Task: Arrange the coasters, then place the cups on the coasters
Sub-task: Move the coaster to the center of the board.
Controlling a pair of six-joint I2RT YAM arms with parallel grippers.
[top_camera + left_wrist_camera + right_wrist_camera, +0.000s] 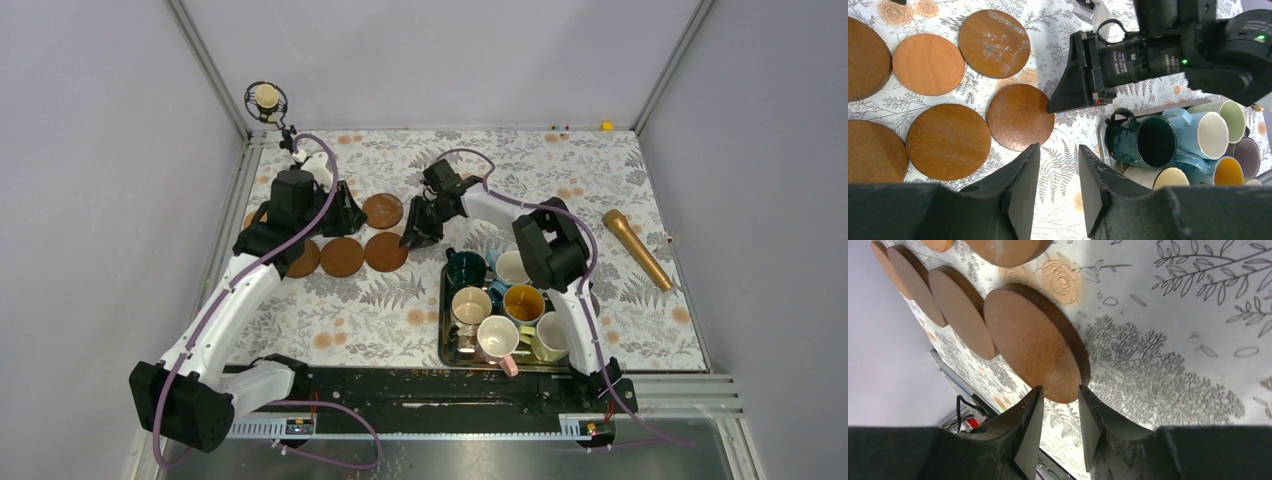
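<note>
On the worktop (600,170) the cups (470,303) stand crowded in the tray (443,335) and the coasters (343,257) lie bunched left of it, so I judge arranging is in hand; my left pincer (1059,150) and right pincer (1060,389) are both part-spread and empty, and the right one must next lift away from the coasters.

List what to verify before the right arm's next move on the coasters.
1. Right jaws parted and empty: ok.
2. Left jaws parted and empty: ok.
3. Coasters lying flat, visible ones unstacked: ok.
4. Nearest coaster clear of the right jaws' tips: cannot tell, its edge sits right at them.
5. Cups on coasters: not ok, every visible one is crowded in the tray.
</note>
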